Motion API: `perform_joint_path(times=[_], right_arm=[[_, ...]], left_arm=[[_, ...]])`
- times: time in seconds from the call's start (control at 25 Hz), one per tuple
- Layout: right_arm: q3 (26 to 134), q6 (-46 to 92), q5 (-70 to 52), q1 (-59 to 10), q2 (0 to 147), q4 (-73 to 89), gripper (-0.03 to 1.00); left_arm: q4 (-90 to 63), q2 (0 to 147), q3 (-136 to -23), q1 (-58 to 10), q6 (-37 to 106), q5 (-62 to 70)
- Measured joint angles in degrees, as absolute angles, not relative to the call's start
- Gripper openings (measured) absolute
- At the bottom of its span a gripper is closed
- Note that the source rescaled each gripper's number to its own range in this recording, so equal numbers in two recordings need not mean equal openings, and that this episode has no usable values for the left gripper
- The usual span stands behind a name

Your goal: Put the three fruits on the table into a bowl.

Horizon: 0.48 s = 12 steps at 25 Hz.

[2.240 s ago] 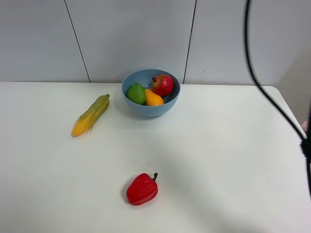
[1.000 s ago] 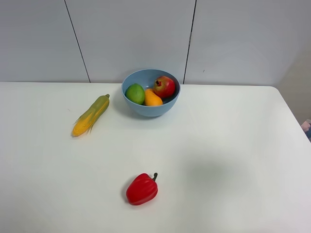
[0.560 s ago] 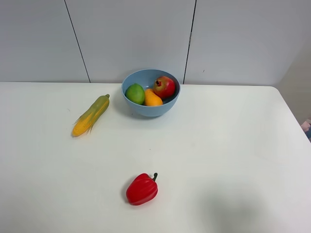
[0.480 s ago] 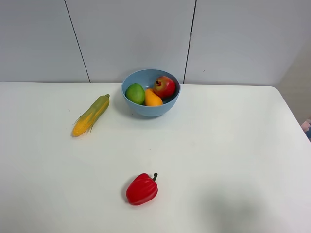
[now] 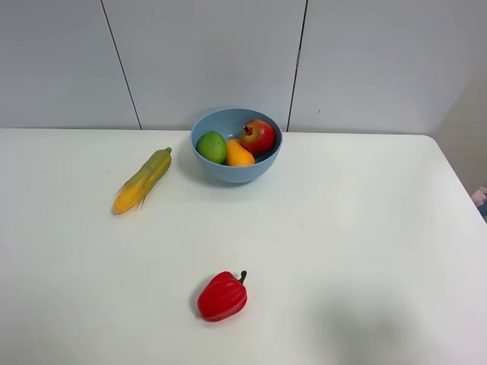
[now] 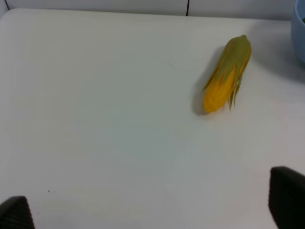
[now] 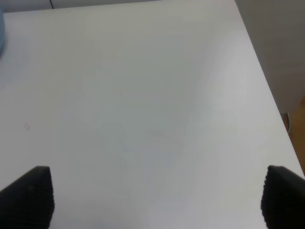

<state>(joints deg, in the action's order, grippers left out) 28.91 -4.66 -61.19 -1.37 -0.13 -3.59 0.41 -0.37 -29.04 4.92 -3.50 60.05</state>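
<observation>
The light-blue bowl stands at the back middle of the white table. In it lie the green lime-like fruit, the orange-yellow mango and the red pomegranate. Neither gripper shows in the high view. In the left wrist view my left gripper is open and empty above bare table, with the bowl's rim at the picture's edge. In the right wrist view my right gripper is open and empty above bare table near the table's right edge.
A yellow-green corn cob lies left of the bowl and shows in the left wrist view. A red bell pepper lies at the front middle. The table's right edge runs past the right gripper.
A dark cable at the right of the high view has gone out of the picture, and a shadow slid toward the front right of the table. The pomegranate settled slightly in the bowl.
</observation>
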Motion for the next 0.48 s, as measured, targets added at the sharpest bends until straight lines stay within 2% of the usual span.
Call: perform_joint_path(times=[0.48], right_arm=[[28.91,-4.68,-61.19,-1.37,-0.13,-3.59,0.65]], left_arm=[[0.41,-0.37,-29.04,4.92,-3.5,60.05]])
